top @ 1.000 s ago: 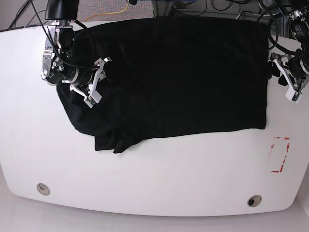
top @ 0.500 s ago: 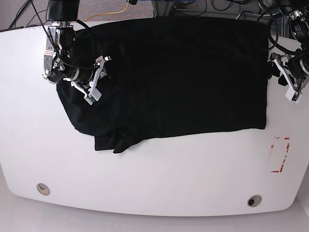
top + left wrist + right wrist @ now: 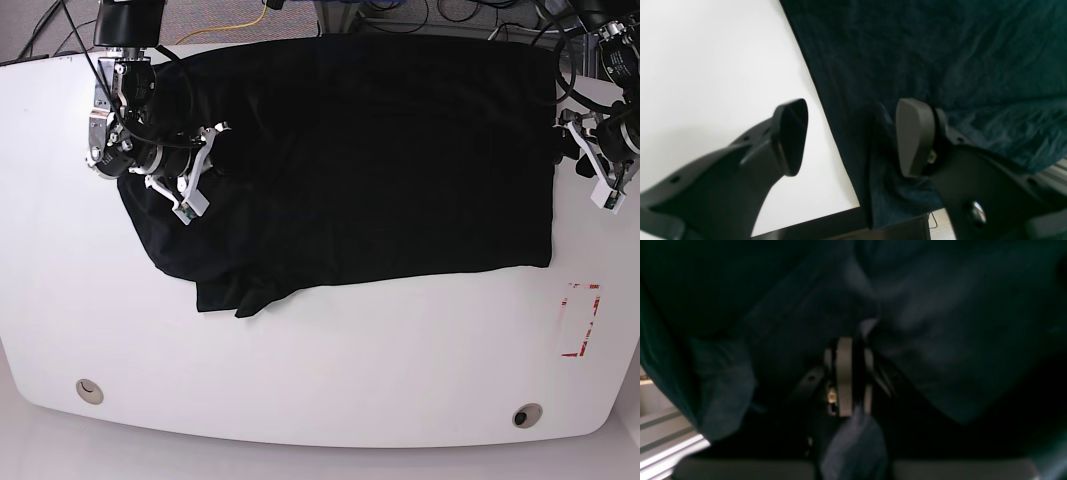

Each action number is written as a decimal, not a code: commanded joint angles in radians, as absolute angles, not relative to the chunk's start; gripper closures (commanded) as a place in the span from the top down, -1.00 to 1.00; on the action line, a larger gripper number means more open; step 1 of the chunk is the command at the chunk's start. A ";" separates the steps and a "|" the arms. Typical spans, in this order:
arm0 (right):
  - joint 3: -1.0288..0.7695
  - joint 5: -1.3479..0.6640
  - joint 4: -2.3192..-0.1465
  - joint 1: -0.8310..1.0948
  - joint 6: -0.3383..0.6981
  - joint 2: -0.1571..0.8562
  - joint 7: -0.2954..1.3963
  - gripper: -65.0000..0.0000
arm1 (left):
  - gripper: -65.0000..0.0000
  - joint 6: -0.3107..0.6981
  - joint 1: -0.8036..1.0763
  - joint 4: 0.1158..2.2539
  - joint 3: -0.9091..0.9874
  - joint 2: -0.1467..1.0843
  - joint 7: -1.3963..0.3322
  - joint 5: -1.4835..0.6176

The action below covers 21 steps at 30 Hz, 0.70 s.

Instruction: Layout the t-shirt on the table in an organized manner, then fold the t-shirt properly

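The t-shirt (image 3: 360, 160) is spread across the table (image 3: 300, 380), still being laid out. Fabric is pinched by the right gripper (image 3: 850, 380); the left gripper (image 3: 850, 136) is held wide, straddling the hem. A smoothing pull seems called for next.

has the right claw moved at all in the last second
Yes. In the base view the right claw has slid slightly down the picture and closed, pinching a fold of the t-shirt.
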<state>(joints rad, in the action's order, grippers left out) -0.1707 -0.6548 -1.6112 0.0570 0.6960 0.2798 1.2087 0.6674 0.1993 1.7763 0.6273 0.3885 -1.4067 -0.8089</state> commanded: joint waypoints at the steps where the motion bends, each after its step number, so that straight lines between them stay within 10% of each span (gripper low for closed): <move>1: -0.179 -0.673 -1.667 0.024 0.698 0.294 1.194 -0.91 | 0.21 0.670 0.193 1.790 0.633 0.409 -1.396 -0.823; 21: -0.234 -0.673 -1.675 -0.038 0.698 0.298 1.228 -0.78 | 0.21 0.670 0.193 1.790 0.631 0.409 -1.396 -0.823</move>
